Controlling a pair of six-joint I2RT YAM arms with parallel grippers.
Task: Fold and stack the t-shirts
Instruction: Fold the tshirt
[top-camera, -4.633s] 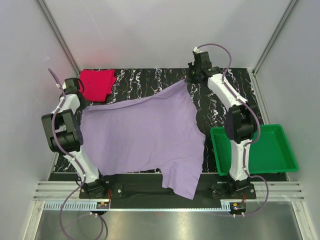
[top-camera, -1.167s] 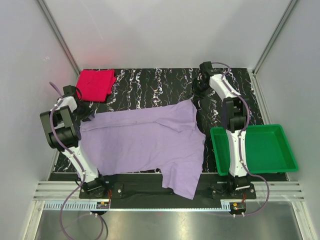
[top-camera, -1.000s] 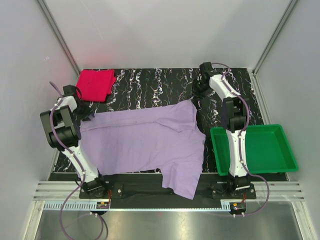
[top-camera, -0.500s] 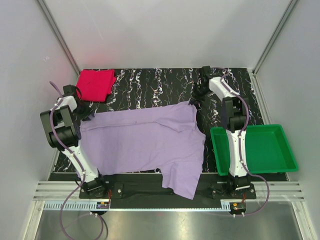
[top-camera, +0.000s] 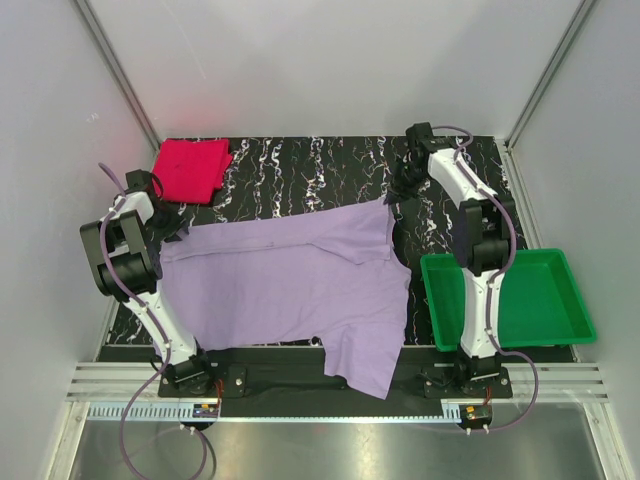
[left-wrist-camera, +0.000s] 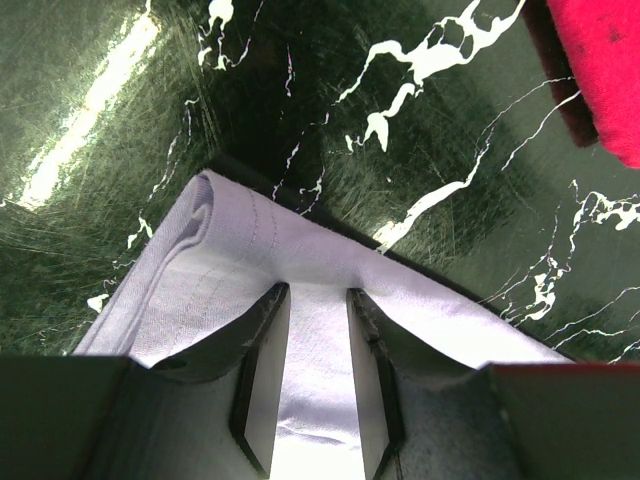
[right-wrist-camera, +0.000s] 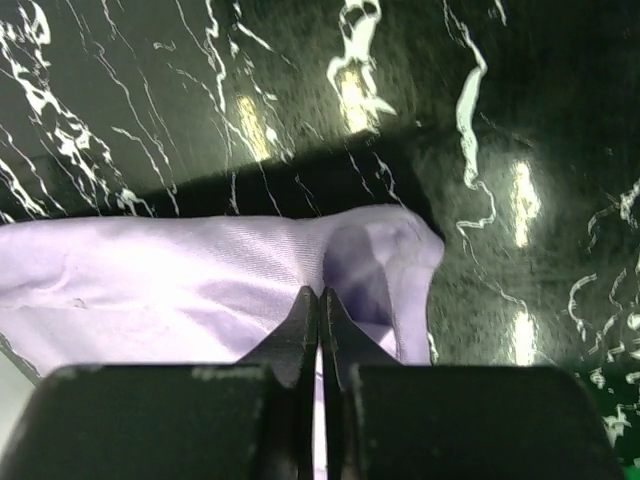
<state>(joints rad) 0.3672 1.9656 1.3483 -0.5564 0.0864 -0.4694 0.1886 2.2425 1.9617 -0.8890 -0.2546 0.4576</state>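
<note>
The lavender t-shirt (top-camera: 290, 280) lies spread on the black marbled table, one part hanging over the near edge. Its far-left corner (left-wrist-camera: 250, 240) lies under my left gripper (top-camera: 172, 236), whose fingers (left-wrist-camera: 262, 370) stand apart with the cloth flat between them (left-wrist-camera: 315, 300). My right gripper (top-camera: 398, 195) is at the shirt's far-right corner, and its fingers are closed together on a fold of the lavender cloth (right-wrist-camera: 320, 295). The pink-red t-shirt (top-camera: 190, 168) lies as a folded square at the far left corner, and its edge shows in the left wrist view (left-wrist-camera: 600, 60).
A green plastic tray (top-camera: 575, 305) sits at the right edge of the table beside the right arm. The grey enclosure walls stand close on the left, right and back. Black marbled table (top-camera: 300, 170) shows between the two shirts.
Since 4.6 s ago the shirt's raised far edge has come down, but my right gripper still holds its right end a little above the table. In the last half second my right arm shifted slightly right; the left arm stayed still.
</note>
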